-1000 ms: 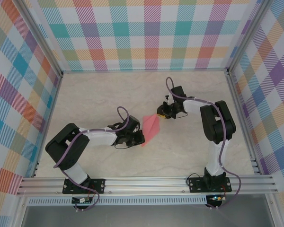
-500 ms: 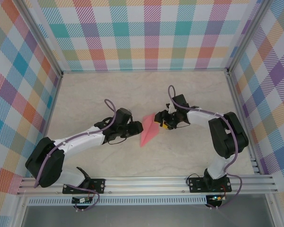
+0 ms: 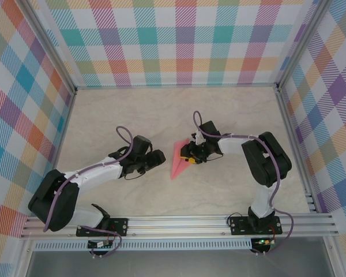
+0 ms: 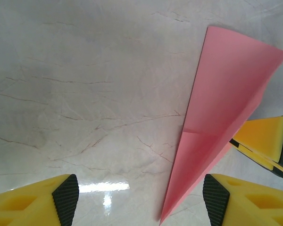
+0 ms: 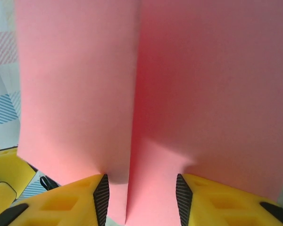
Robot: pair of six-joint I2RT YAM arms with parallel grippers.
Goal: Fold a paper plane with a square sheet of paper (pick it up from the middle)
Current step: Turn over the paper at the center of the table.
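Between the table's (image 3: pixel 104 115) side edges the flimsy-looking paper plane (image 3: pixel 179 161) wanted holding by its crease (image 5: pixel 133 117); left pincer (image 4: pixel 140 197) gaped, right pincer (image 5: pixel 140 193) straddled it, grip unclear.

Top view: illumination is bright, even and diffuse. Only faint, soft-edged shadows lie on the table (image 3: pixel 104 115). Focus is sharp across the frame.

Left wrist view: a white glare patch sits on the table surface near the lower edge. A broad, dim band crosses the upper left. The pink paper (image 4: pixel 226 103) is crisp.

Right wrist view: the paper is slightly soft. It is shaded darker immediately right of its crease.
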